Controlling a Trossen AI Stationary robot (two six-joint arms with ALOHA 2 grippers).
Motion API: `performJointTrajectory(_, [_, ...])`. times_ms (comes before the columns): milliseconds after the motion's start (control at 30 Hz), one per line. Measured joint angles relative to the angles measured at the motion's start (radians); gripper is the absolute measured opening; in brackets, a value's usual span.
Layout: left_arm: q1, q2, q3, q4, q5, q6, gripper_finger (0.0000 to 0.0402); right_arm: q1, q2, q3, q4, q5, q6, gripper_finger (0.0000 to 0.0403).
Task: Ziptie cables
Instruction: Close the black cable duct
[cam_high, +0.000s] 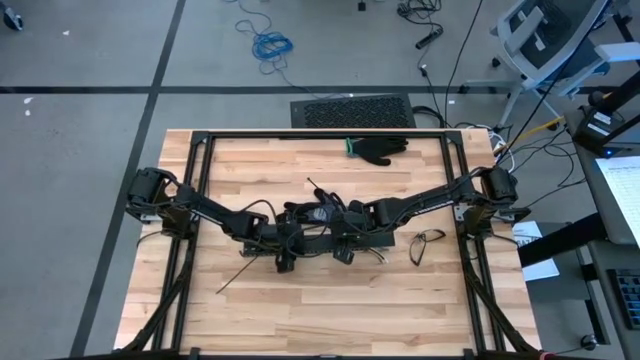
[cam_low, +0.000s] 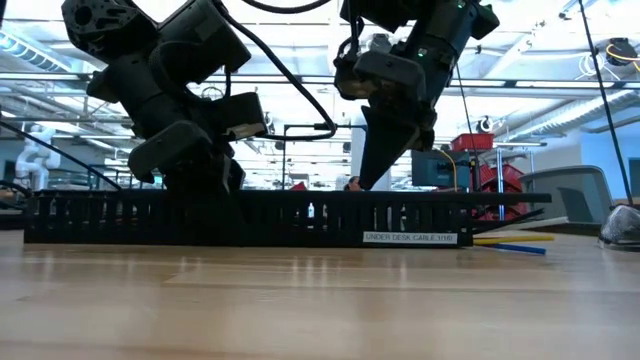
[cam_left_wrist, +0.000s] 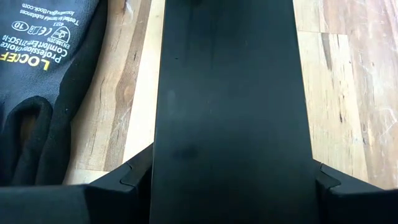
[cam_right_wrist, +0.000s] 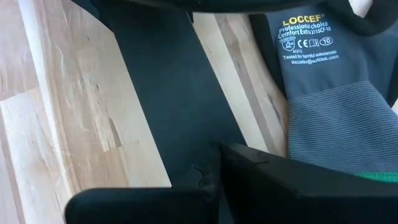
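High view: your left tool (cam_high: 285, 262) sits at the centre of the surface (cam_high: 300, 310), its fingers spread to either side of the black slotted channel (cam_low: 250, 218) and bracketing it. Your right tool (cam_high: 343, 254) hangs just beside it over the same channel, fingers pressed together and pinching nothing. The cable ends stick out at the right end of the channel, clear of the dark clutter beneath the tools, and no tie is visible around any bundle. Judge the task as barely begun; gathering and tying remain.
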Motion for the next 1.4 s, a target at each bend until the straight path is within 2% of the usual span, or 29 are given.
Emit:
performJointTrajectory(367, [0.0,0.0,0.0,0.002,0.0,0.003,0.0236,-0.002,0.045,0.002,0.058,0.0,-0.018,0.0])
performJointTrajectory(733, [-0.001,0.0,0.0,0.002,-0.001,0.002,0.0236,-0.002,0.15,0.005,0.272,0.003,0.009,0.0])
performJointTrajectory(1033, [-0.001,-0.007,-0.002,0.007,-0.004,0.006,0.0238,-0.002,0.138,0.002,0.311,0.0,0.056,0.0])
performJointTrajectory(1400, [0.023,-0.01,0.008,0.005,0.06,0.007,0.0311,0.0,0.134,0.0,0.329,-0.002,0.055,0.0011])
